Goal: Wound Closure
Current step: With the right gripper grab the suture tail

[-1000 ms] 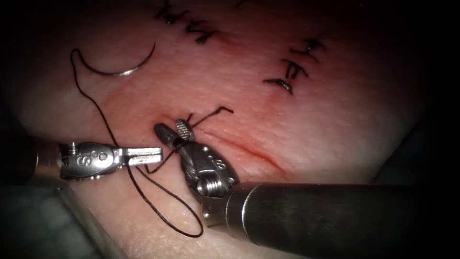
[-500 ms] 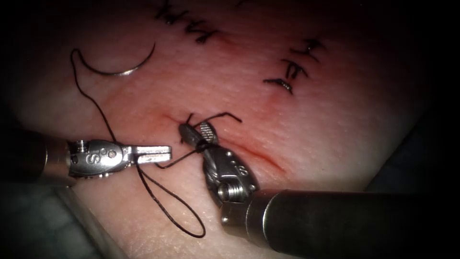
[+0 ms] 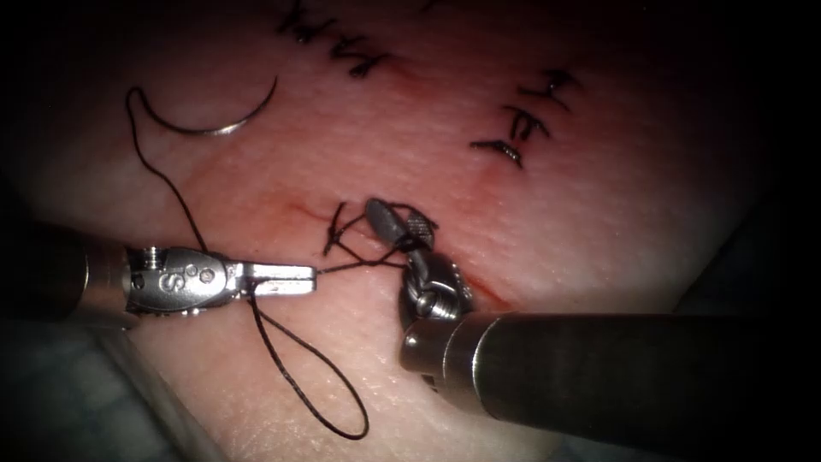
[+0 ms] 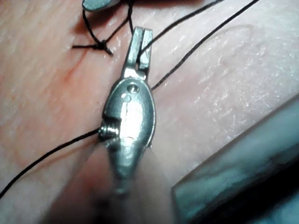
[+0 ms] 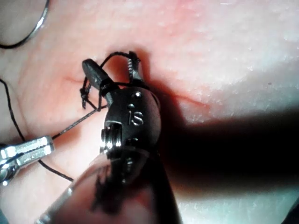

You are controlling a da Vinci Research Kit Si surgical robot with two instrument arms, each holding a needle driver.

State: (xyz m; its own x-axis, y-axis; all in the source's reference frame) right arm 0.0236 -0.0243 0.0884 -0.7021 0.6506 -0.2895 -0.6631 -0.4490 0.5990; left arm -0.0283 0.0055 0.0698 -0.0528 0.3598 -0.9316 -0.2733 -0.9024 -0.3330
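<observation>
The curved needle (image 3: 209, 120) lies free on the tissue, out of it, far to the left of the cut (image 3: 489, 293); it also shows in the right wrist view (image 5: 39, 25). My left tool (image 3: 312, 274) is shut on the thread (image 3: 355, 267) near its tips, seen close up (image 4: 140, 39). That strand runs to the wraps on my right tool's jaws. My right tool (image 3: 399, 222) stands open over the cut, thread wrapped round its jaws and the short thread tail curving between them (image 5: 114, 60).
A slack thread loop (image 3: 342, 411) lies on the tissue below the left tool. Older dark stitches sit at the back right (image 3: 522, 120) and at the back middle (image 3: 342, 51). The tissue's edge falls away at lower left (image 3: 162, 402).
The right tool moved right and up along the cut with thread wound on its jaws. The left tool edged right. The strand between them drew straighter and the lower loop moved slightly lower.
</observation>
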